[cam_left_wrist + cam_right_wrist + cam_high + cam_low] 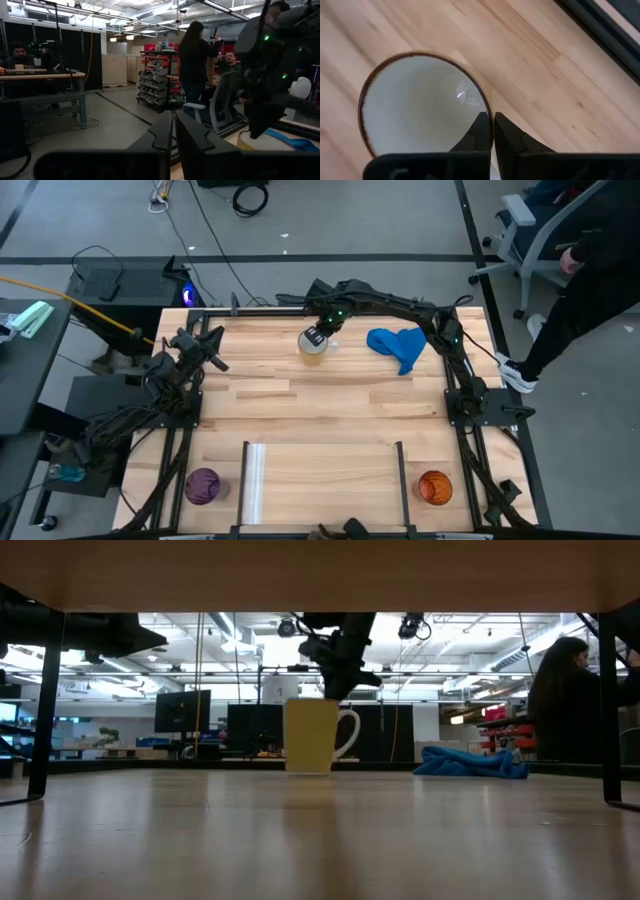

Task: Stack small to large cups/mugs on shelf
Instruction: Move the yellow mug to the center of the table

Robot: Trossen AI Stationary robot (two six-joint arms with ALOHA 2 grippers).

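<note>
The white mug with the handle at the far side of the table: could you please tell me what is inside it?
The white mug looks empty: bare pale inner wall and bottom. The right gripper pinches its brown-edged rim, hiding a small part of the inside there.

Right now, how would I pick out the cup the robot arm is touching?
Find the wooden table, then its far edge, beside the blue cloth. The white mug stands under the right gripper, fingers pinching its rim. Unlike the purple cup and orange cup, it's plain, with a handle.
</note>
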